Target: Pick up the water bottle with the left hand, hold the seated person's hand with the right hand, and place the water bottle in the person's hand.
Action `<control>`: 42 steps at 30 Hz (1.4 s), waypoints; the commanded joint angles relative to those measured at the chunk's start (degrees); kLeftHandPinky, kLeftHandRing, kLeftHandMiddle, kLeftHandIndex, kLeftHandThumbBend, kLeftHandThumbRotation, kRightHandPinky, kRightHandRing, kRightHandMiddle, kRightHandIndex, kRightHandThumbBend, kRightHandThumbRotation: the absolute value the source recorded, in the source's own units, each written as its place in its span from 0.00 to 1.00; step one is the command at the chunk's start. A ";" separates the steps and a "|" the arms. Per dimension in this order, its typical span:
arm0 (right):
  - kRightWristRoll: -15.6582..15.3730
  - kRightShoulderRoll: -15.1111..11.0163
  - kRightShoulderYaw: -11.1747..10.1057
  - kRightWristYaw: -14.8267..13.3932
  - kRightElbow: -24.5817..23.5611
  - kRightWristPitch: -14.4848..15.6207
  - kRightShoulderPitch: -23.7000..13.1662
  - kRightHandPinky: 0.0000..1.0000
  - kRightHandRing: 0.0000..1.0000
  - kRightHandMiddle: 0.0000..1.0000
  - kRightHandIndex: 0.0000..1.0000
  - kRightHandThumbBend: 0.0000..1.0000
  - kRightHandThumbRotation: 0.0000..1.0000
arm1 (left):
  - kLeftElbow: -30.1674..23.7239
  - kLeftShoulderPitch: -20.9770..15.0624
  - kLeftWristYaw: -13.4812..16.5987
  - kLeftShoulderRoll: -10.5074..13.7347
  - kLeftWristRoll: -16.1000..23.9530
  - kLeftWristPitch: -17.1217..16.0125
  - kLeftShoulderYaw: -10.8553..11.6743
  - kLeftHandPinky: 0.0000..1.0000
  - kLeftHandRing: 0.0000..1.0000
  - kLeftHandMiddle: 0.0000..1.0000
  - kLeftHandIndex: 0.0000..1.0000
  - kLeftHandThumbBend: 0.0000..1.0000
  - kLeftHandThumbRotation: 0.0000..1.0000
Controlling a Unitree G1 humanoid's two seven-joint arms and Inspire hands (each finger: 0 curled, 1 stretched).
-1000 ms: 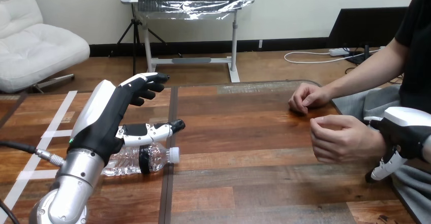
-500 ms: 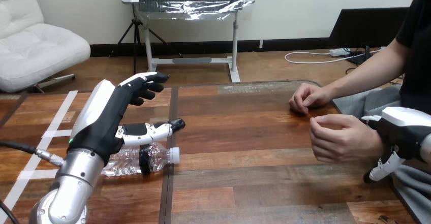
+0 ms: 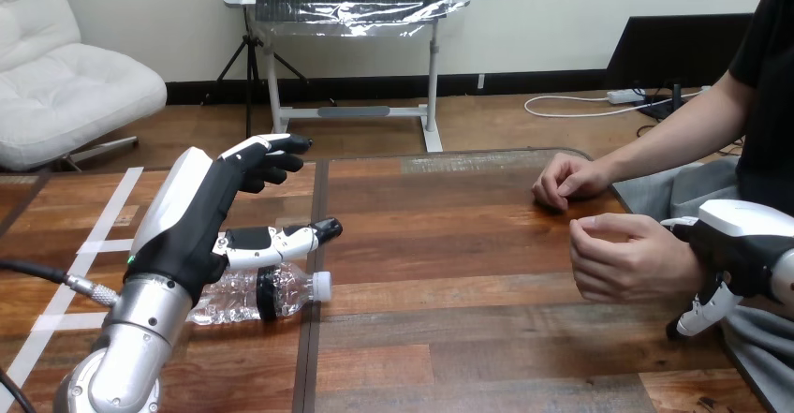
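Left hand [image 3: 198, 212], loosely open and empty, stays poised just above the bottle [image 3: 239, 299], which lies on its side. Well right of the bottle, right hand [image 3: 749, 240] has edged in against the wrist of the person's nearer hand [image 3: 625, 258]; whether it grasps cannot be told. Pickup not yet begun.

The right hand [image 3: 749, 244], at the wrist of the person's nearer hand [image 3: 623, 261], has crept a little toward the view's left over the last second, so that slightly more of its white back shell shows in from the right edge. The person's nearer hand has drifted the same way with it, by a like small amount, and now sits a shade lower over the table [image 3: 487, 272]. The shift is slight and gradual, about half of it made by half a second ago and the rest since.
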 commanded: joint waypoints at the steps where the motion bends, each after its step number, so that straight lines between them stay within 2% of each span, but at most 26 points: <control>1: 0.45 0.22 -1.35 -2.00 -0.63 -0.71 -1.65 0.89 0.95 0.97 0.93 0.76 0.00 | -1.58 -2.80 -0.04 1.40 -0.11 -0.39 0.14 0.75 0.76 0.76 0.78 0.75 0.24; 13: 0.87 0.47 -1.76 -3.60 -0.27 -1.46 -1.32 0.89 0.94 0.96 0.92 0.76 0.00 | -1.18 -2.95 -0.10 1.80 0.38 -0.23 -0.06 0.74 0.77 0.78 0.78 0.76 0.24; 19: 2.09 0.33 -2.85 -4.34 -1.52 -1.59 -0.39 0.88 0.94 0.96 0.92 0.75 0.04 | -1.48 -2.91 -0.61 1.83 0.32 0.57 -0.12 0.74 0.78 0.79 0.79 0.76 0.25; 22: 3.25 0.32 -3.92 -5.72 -2.62 -2.19 0.62 0.88 0.94 0.95 0.92 0.75 0.04 | -2.05 -2.84 -1.25 1.83 0.07 1.17 -0.11 0.74 0.78 0.79 0.80 0.76 0.26; 25: 4.24 0.31 -5.08 -5.85 -4.60 -1.46 1.78 0.88 0.94 0.95 0.92 0.75 0.05 | -2.45 -2.80 -1.76 1.97 0.13 1.47 -0.15 0.74 0.78 0.79 0.80 0.76 0.25; 34: 7.19 1.54 -10.27 -9.23 -12.80 -0.09 7.11 0.88 0.94 0.95 0.91 0.71 0.04 | -2.20 -2.82 -4.02 2.99 -0.62 1.21 -0.08 0.74 0.79 0.80 0.80 0.76 0.25; 36: 7.52 2.24 -11.55 -11.00 -15.02 -0.06 8.60 0.87 0.93 0.94 0.90 0.69 0.05 | -2.49 -2.86 -5.06 3.64 -0.40 1.69 -0.22 0.75 0.79 0.80 0.80 0.75 0.25; 40: 7.96 3.03 -12.90 -12.71 -18.04 0.30 10.50 0.86 0.93 0.93 0.89 0.66 0.08 | -2.88 -2.97 -6.52 4.65 0.13 2.07 -0.45 0.76 0.80 0.81 0.81 0.75 0.26; 42: 8.49 4.00 -14.26 -14.58 -20.58 -0.32 12.39 0.85 0.92 0.93 0.89 0.64 0.09 | -3.28 -3.36 -8.99 6.64 1.19 2.88 -1.11 0.76 0.80 0.81 0.81 0.74 0.27</control>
